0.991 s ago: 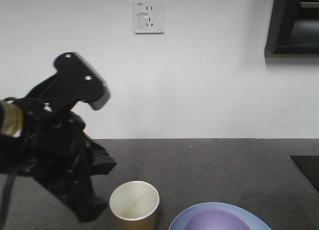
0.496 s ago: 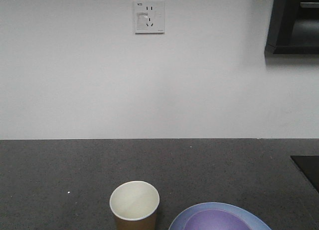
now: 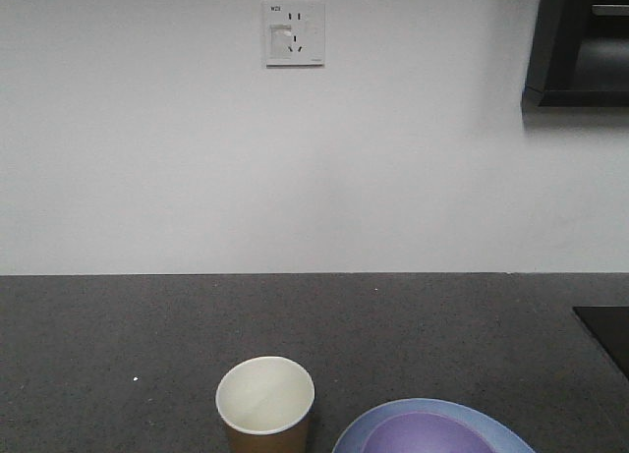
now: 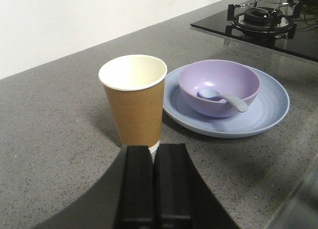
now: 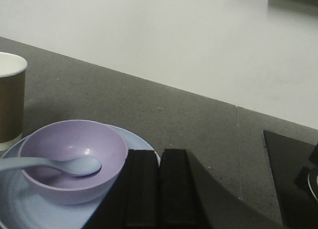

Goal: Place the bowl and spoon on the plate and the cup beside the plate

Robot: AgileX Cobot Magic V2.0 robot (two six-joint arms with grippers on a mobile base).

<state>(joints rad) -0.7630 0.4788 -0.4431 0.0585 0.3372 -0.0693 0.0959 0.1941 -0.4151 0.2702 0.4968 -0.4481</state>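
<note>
Arrangement looks complete: bowl (image 4: 219, 87) holds spoon (image 4: 223, 98) on plate (image 4: 271, 107), cup (image 4: 134, 100) upright just beside it on the worktop (image 4: 54, 139). Both end effectors, left (image 4: 153, 187) and right (image 5: 155, 189), are closed, empty; any withdrawal should stay clear of the cup.

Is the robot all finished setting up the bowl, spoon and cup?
It looks finished. The bowl sits on the plate, and the spoon lies in the bowl with its handle over the rim. The cup stands upright beside the plate on the counter. Nothing is in hand: the left gripper and right gripper are both shut and empty. Nothing seems left to do.
</note>
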